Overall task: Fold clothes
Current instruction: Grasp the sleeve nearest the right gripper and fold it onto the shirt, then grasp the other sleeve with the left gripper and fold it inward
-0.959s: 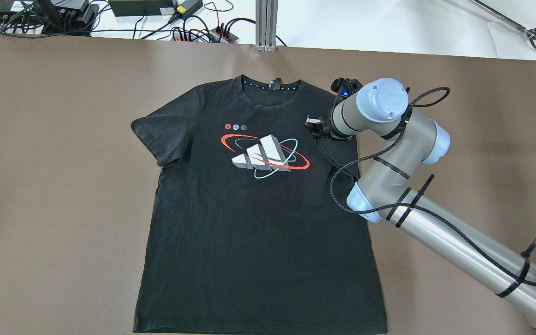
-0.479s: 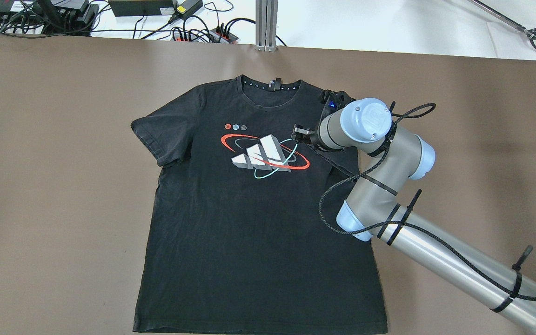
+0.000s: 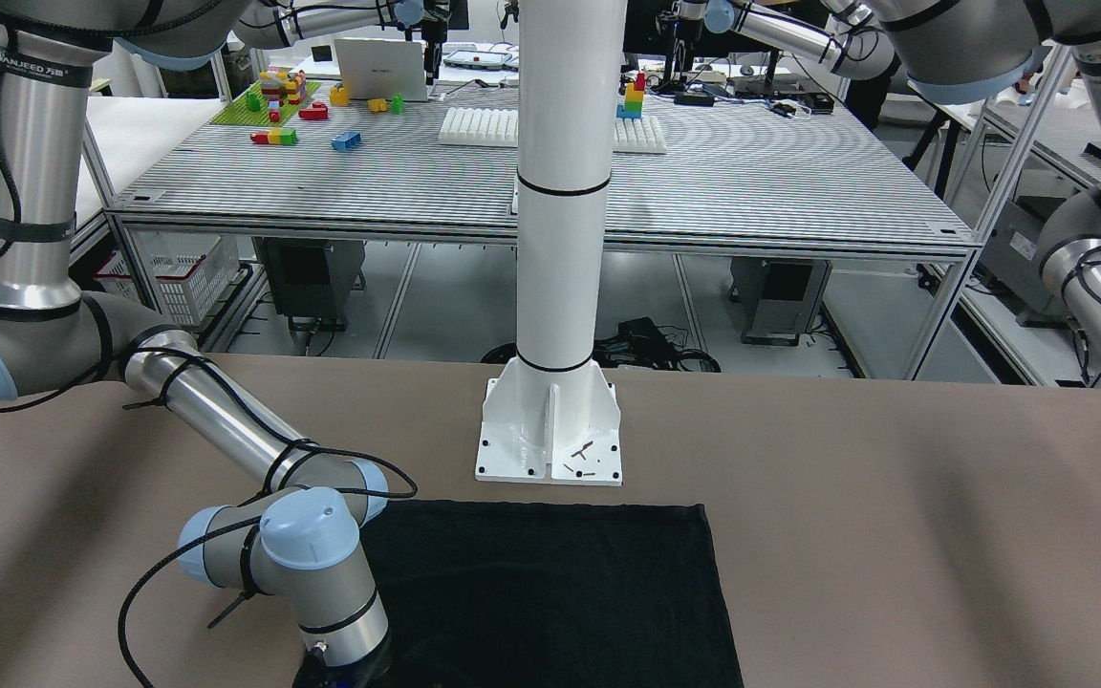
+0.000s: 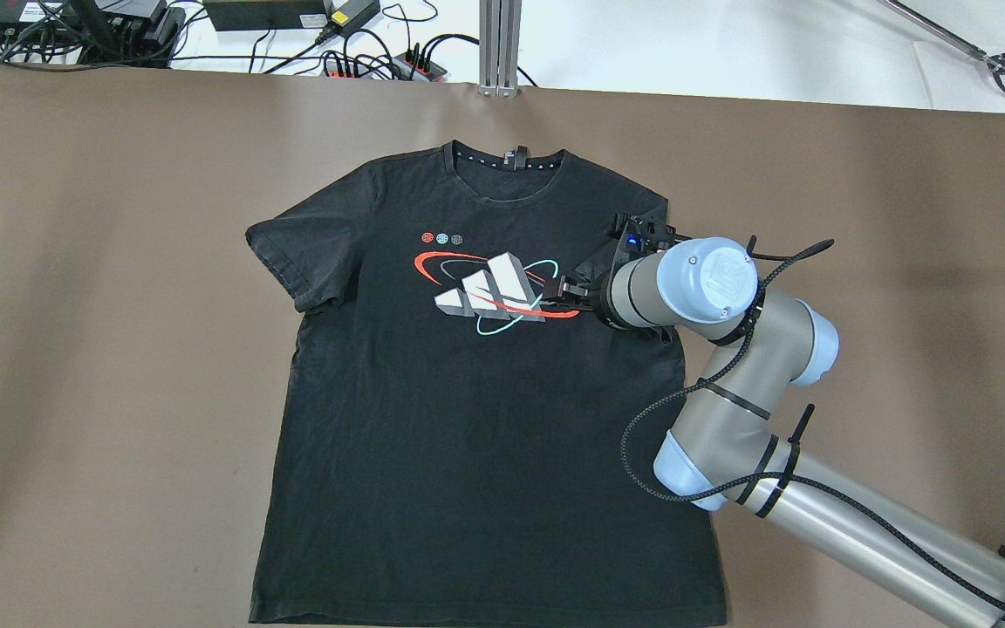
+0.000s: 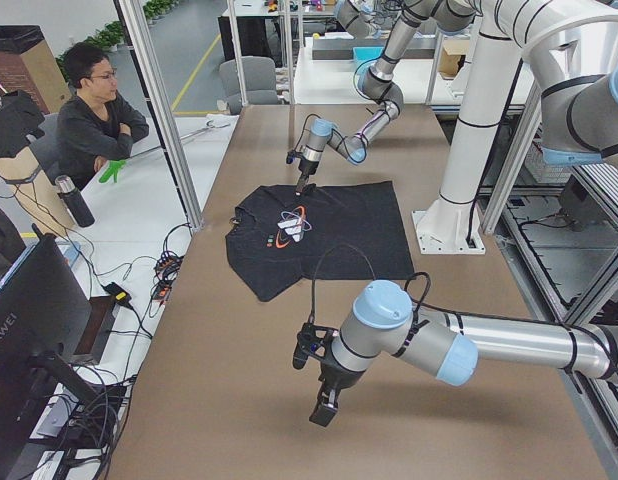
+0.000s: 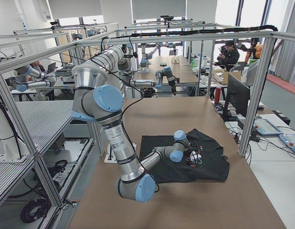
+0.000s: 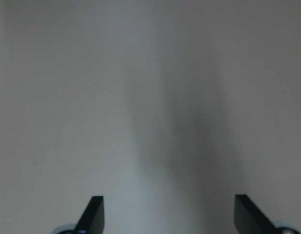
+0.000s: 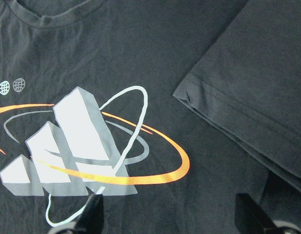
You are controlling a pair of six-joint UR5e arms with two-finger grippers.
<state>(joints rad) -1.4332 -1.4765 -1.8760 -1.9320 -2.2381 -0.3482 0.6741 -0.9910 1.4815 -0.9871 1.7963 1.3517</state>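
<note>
A black T-shirt (image 4: 468,419) with a white, red and teal logo (image 4: 494,292) lies flat and face up on the brown table (image 4: 119,349). Its right sleeve (image 8: 257,97) is folded inward over the chest. My right gripper (image 4: 565,292) hovers low over the logo's edge, next to that folded sleeve. The right wrist view shows my right gripper (image 8: 167,204) open, with only shirt cloth below it. My left gripper (image 7: 167,202) is open and empty over bare table, far from the shirt in the exterior left view (image 5: 324,405).
The white post base (image 3: 550,440) stands at the table's robot side, just behind the shirt's hem. Cables and power strips (image 4: 363,61) lie beyond the far edge. An operator (image 5: 94,110) sits off the table's far side.
My right gripper has moved from the shirt's right shoulder toward the logo and nearer the robot. The right sleeve now lies folded in on the chest.
</note>
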